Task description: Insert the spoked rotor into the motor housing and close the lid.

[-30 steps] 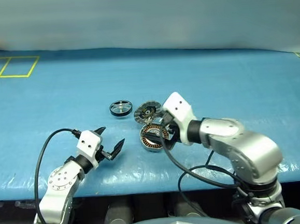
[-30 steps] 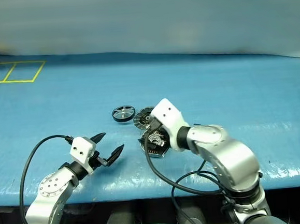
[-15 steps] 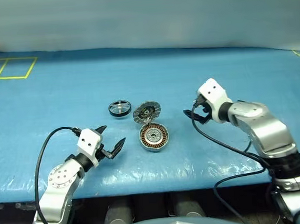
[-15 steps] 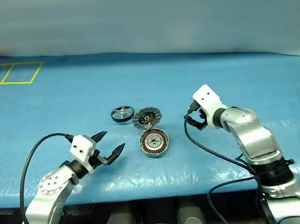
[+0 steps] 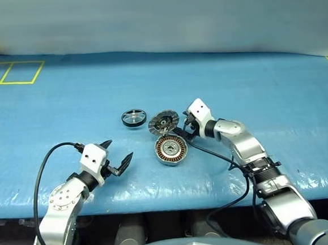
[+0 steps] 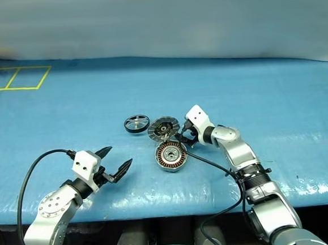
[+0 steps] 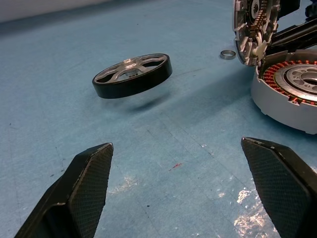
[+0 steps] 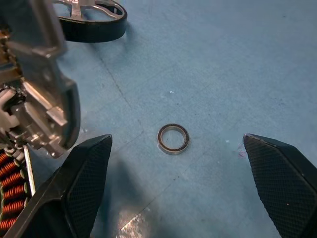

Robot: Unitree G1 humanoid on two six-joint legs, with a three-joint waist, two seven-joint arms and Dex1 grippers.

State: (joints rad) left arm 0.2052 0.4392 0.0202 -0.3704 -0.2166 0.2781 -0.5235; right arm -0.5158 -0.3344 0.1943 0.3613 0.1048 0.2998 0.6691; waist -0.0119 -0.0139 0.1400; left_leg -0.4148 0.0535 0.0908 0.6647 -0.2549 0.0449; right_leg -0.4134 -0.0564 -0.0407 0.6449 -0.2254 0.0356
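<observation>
On the blue-covered worktop (image 5: 251, 81), near its middle, the motor housing (image 5: 171, 150) lies flat and open-side up, copper windings ringing a central metal bearing. This is the landmark for all that follows.

The lid (image 5: 163, 122) stands tilted up at the housing's far edge, joined to it there, its dark-centred ribbed face turned toward the camera. Lid not closed.

The spoked rotor (image 5: 133, 117) rests flat on the worktop beyond and to the left of the housing, just beside the lid but apart from it, black rim and silver spokes showing. Not yet in the housing.

A small loose ring (image 8: 173, 138) lies on the worktop by the raised lid, on the housing's far side; touching nothing.

Right pincer (image 5: 184, 130): at the housing's far right edge, close to the lid's hinge side. Fingers (image 8: 277, 173) spread wide in the right wrist view, the loose ring seen between them, nothing gripped. Whether a tip touches lid or housing, cannot tell.

Left pincer (image 5: 116, 156): well to the left of the housing, near the worktop's front edge, pointing toward it. Fingers (image 7: 89, 183) spread wide, empty.
</observation>
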